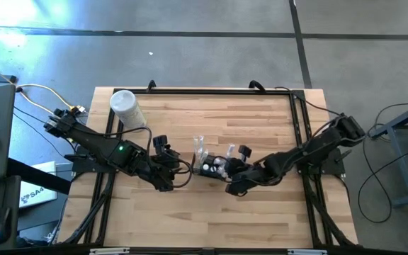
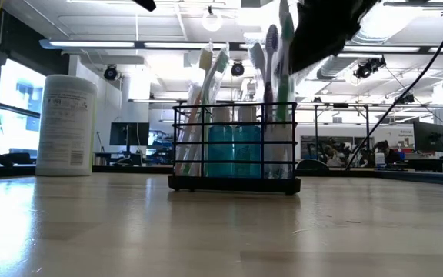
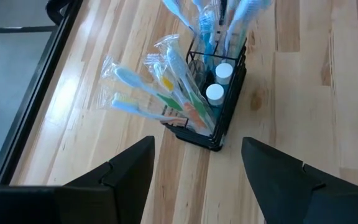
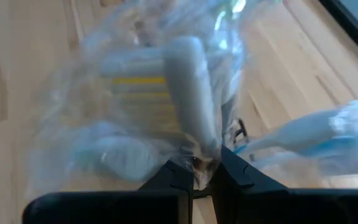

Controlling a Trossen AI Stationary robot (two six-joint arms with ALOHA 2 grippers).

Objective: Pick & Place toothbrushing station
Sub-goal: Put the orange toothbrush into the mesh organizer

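The toothbrushing station (image 3: 213, 109) is a small black wire rack standing upright on the wooden table (image 1: 261, 120). It holds several plastic-wrapped toothbrushes and two blue bottles with white caps (image 3: 215, 93). In the low view the station (image 2: 233, 146) stands at the middle, brushes rising from it. My left gripper (image 3: 197, 143) hovers open just left of the station (image 1: 207, 166), touching nothing. My right gripper (image 4: 197, 171) is at the station's right end (image 1: 225, 168), shut on a wrapped toothbrush (image 4: 188, 93). My right gripper pinches the end of a plastic-wrapped toothbrush (image 4: 196, 158) between its two fingertips, wrapper and all. The brush reaches away from the fingers, slanting down. Blur and crumpled wrapper hide where its other end sits.
A white cylindrical container (image 1: 126, 108) stands at the table's far left corner, close beside my left arm. A black frame (image 1: 299, 142) runs along the table's edges. Bare wood lies in front of and behind the station.
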